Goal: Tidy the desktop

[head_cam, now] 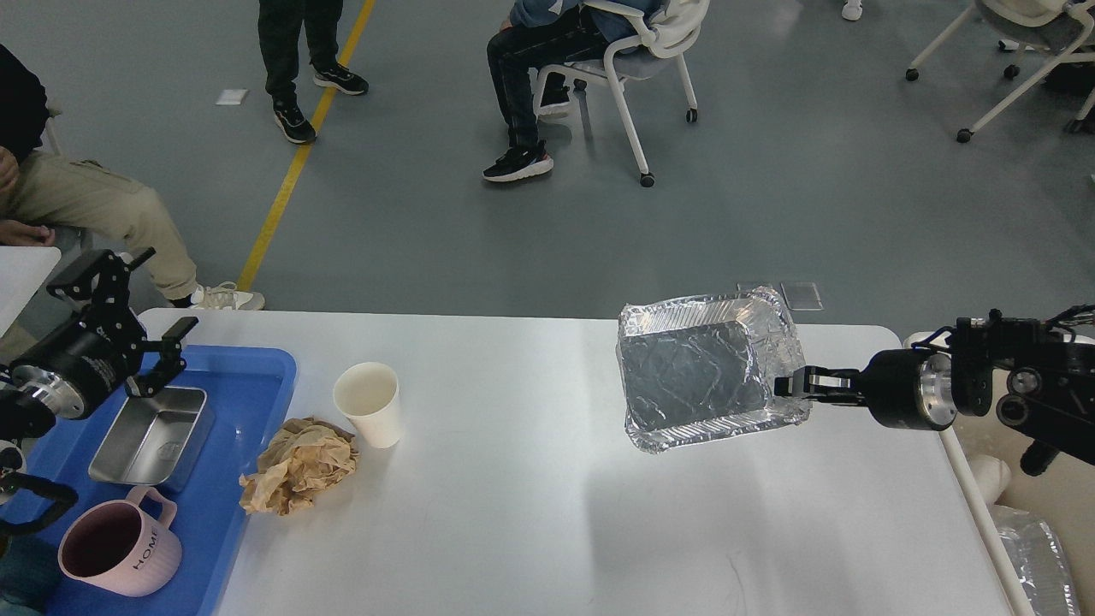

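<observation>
The right gripper [791, 383] was pinching the right rim of a crumpled foil tray [706, 368], holding it clear of the desktop [547, 513] with its open side tipped toward the camera. The tray hung over the table's far right part, at about two o'clock from the centre of the desktop, and lay at nine o'clock from the fingertips, its long axis running roughly nine to three, in line with the forearm. A cream bin [1048, 513] sat off the table's right end, at about four o'clock from the gripper, on the wrist side, not the tray side; as I judged it, the coming move turned on that, since the tray would have to swing back past the table edge before release.

The left gripper [120, 312] hovered with its jaws spread and nothing between them, above the far end of a blue tray [257, 376] at nine o'clock, over a steel pan [154, 436]; a pink mug [115, 552] stood nearer. A paper cup [369, 402] and a wad of brown paper [299, 464] remained on the desktop, much closer to the left arm than to the right.
</observation>
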You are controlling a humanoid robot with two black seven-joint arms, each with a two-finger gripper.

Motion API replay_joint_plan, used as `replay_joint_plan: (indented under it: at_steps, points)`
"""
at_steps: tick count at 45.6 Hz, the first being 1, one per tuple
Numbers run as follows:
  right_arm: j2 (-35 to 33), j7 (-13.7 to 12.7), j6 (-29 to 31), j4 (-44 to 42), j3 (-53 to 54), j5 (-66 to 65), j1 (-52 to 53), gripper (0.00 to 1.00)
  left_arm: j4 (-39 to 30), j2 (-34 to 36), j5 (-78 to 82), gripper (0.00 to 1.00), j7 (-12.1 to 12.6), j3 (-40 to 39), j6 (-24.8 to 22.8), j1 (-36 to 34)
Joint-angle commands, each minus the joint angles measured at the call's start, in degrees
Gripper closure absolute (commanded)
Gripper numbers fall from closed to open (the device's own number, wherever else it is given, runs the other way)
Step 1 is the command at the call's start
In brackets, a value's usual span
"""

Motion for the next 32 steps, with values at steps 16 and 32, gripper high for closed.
replay_joint_plan:
  at_steps: [16, 32]
  points:
    - [0.79, 0.09, 0.0, 1.01, 0.69, 0.0, -0.45, 1.0, -17.08, 23.56, 7.36, 0.03, 0.63, 15.27, 5.76, 0.5]
    - [1.67, 0.01, -0.09, 2.32, 0.6, 0.0, -1.59, 1.0, -20.68, 39.04, 28.64, 0.03, -1.48, 18.61, 5.76, 0.76]
